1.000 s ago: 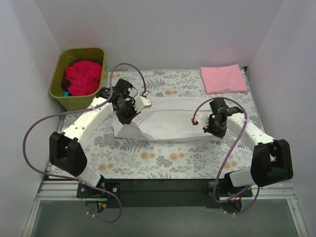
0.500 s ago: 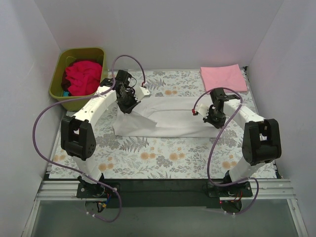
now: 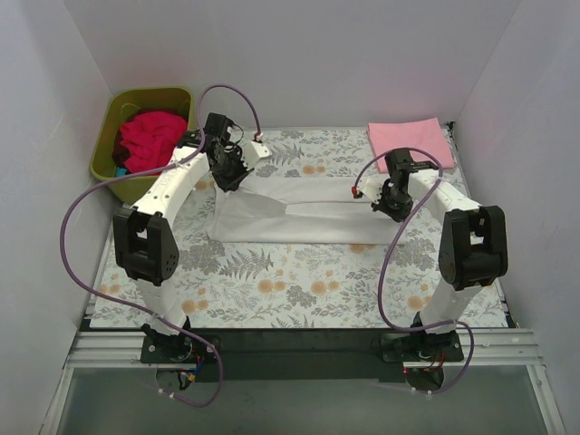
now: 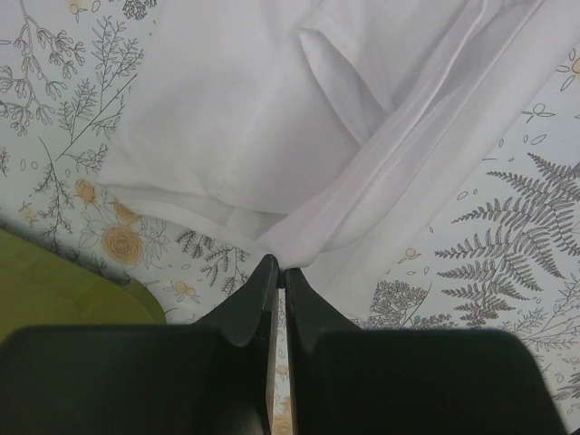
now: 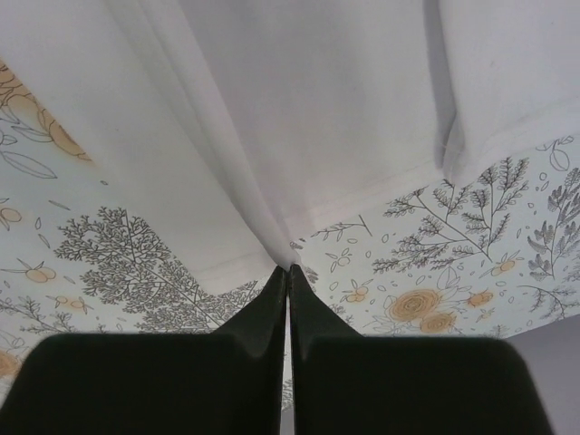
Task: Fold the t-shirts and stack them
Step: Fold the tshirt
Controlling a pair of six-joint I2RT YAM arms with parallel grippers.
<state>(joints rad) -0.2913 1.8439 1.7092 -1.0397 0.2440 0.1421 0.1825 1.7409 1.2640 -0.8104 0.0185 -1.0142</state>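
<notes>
A white t-shirt lies as a long folded band across the middle of the floral sheet. My left gripper is shut on its left far edge; in the left wrist view the cloth is pinched at the tips. My right gripper is shut on its right far edge, with the cloth drawn into the tips. A folded pale pink t-shirt lies at the back right. Crimson red t-shirts fill the tub.
An olive-green plastic tub stands at the back left; its rim shows in the left wrist view. The grey-and-orange floral fabric sheet covers the table. White walls close in the left, back and right sides.
Both grippers have drawn the white t-shirt away from me toward the back. Both arms now reach farther back.
</notes>
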